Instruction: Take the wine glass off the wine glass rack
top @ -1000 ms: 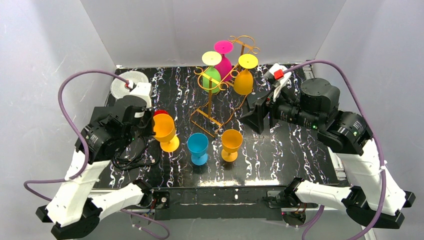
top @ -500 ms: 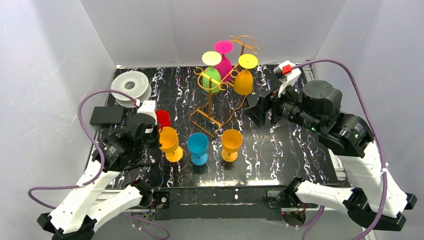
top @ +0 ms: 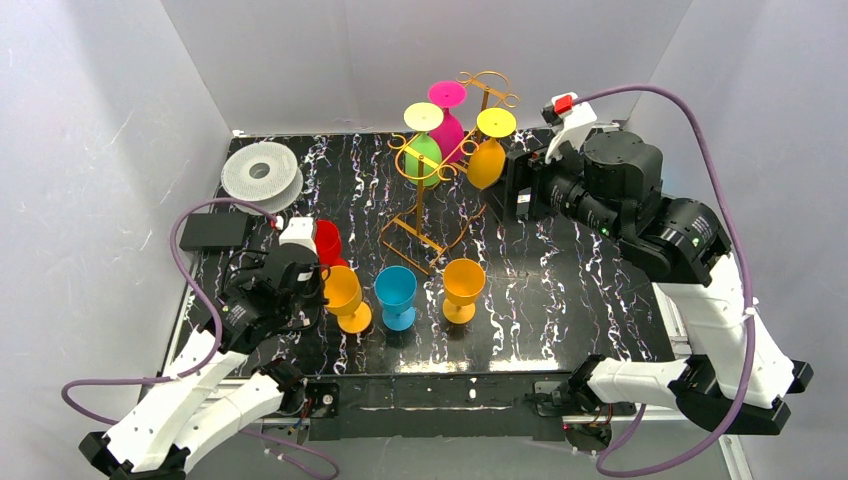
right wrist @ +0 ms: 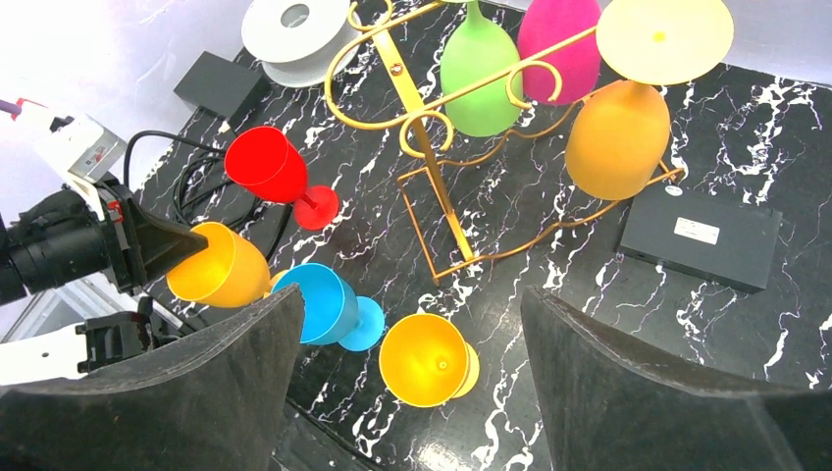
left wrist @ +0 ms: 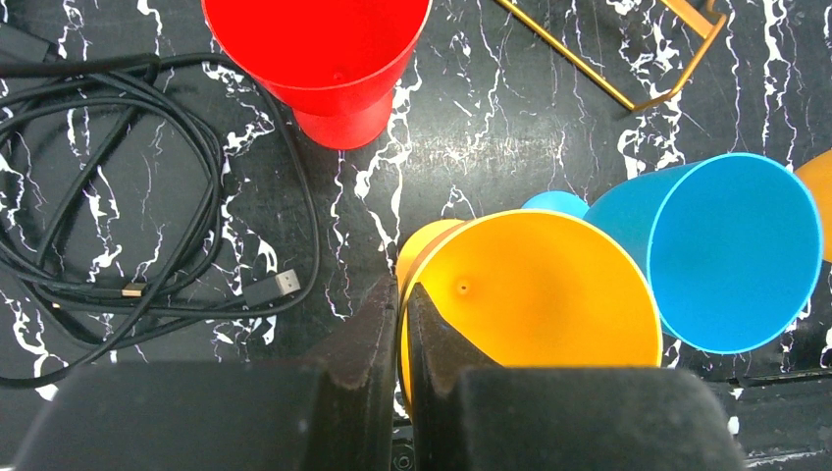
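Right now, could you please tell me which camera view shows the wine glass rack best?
The top external view: the wine glass rack shows whole, ring to base. The right wrist view crops its top; the left wrist shows only a base corner.

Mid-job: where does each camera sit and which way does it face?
Top external: above and behind, looking down at the table; left arm, right arm show.
Left wrist: straight down past left end effector, shut on held orange glass.
Right wrist: high right, looking down-left over wine glass rack; open right end effector shows.
Both wrist views share the blue glass.
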Tool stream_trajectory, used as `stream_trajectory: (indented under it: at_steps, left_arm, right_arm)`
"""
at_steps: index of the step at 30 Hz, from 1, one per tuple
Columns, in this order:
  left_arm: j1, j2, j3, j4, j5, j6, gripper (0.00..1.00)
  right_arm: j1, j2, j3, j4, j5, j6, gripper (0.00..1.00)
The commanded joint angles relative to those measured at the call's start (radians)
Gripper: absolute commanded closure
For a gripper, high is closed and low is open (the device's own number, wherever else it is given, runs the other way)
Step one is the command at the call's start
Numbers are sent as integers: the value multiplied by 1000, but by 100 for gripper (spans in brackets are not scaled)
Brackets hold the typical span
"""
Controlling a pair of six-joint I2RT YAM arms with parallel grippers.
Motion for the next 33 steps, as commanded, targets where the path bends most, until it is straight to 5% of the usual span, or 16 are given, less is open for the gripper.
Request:
stream_trajectory:
  at_steps: [1,11,19,26,33]
  left_arm:
    - [-1,-17,-44,2,-16,-24,100]
    - [-1,-32,-73,-38,-24,-33,88]
    - [-1,-51,-73,-69,-29,-44,69]
    - [-1,-77,-51,-106,-43,-44,58]
    - [-1,-76,31,-145,-72,-22,29]
  right_arm:
    - [-4,0,43,30,25,27,11]
    - [-72,27,82,2,-1,58,9]
    - [-344,74,123,-31,-346,187,11]
    - [-425,66,69,35,-454,258,12]
    - [-520,76,29,84,-558,336,12]
